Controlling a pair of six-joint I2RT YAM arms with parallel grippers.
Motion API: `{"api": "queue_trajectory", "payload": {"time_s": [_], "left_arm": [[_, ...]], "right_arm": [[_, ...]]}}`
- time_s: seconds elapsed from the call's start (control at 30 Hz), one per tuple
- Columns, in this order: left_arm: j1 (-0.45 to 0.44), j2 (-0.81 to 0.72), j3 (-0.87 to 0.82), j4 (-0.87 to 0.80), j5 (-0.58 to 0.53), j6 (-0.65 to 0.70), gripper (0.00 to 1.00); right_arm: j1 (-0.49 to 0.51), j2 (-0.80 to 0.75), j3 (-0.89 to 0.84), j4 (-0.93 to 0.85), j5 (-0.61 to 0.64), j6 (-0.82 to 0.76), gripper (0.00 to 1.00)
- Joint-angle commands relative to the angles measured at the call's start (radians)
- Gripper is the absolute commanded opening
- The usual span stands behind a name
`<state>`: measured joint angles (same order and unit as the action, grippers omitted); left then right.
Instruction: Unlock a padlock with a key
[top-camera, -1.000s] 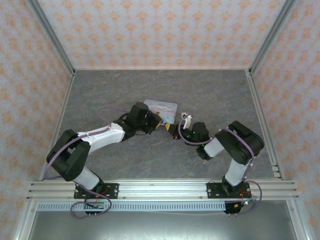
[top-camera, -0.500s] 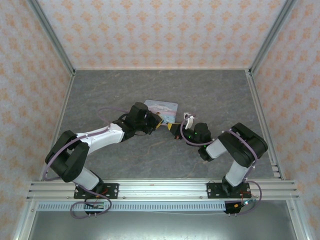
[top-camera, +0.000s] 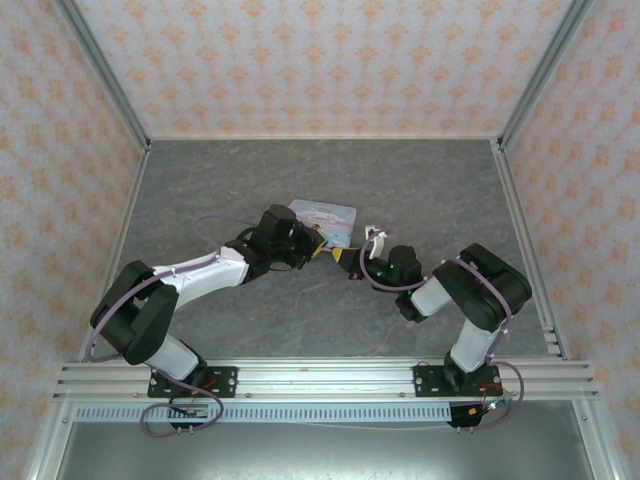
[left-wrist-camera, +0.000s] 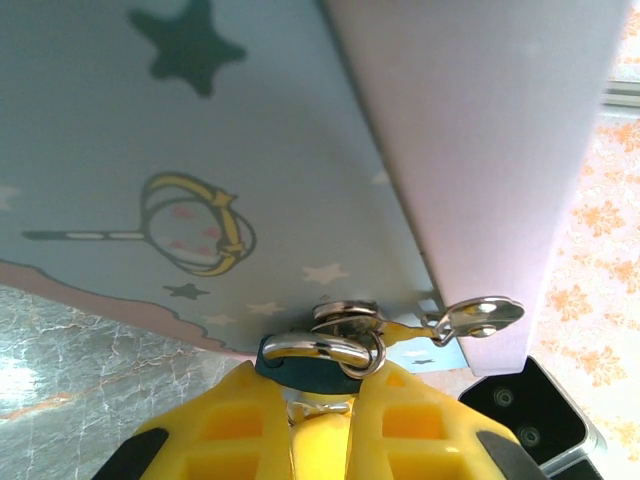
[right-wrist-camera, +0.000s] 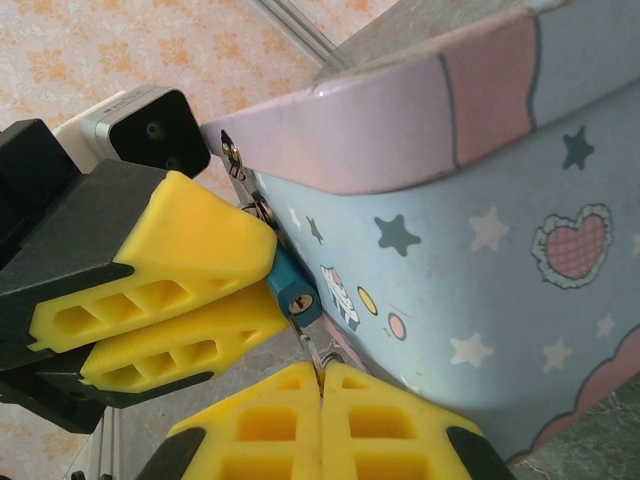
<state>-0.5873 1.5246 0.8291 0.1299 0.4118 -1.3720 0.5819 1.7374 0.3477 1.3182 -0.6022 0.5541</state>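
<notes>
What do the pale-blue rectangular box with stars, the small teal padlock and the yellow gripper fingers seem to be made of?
Pale-blue rectangular box: probably painted sheet metal; smooth, soft sheen, rolled lid edge.
Small teal padlock: likely metal under a smooth coloured coat; its shackle is bright polished metal.
Left gripper's yellow fingers: matte plastic, seemingly moulded or printed, with open ribbed cells.
</notes>
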Motion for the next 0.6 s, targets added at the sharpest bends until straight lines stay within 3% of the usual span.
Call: {"api": "queue_trajectory", "payload": {"time_s": [0.0,0.57], "left_arm": [[-0.007,-0.044,0.005,0.043,0.012,0.011,0.11],[-0.007,-0.044,0.004,0.038,0.015,0.013,0.11]], "right_arm": [[-0.001,0.003,0.018,0.072,-0.013,0.010,0.00],[-0.001,-0.046,-0.007,0.016,0.057,-0.021,0.00]]}}
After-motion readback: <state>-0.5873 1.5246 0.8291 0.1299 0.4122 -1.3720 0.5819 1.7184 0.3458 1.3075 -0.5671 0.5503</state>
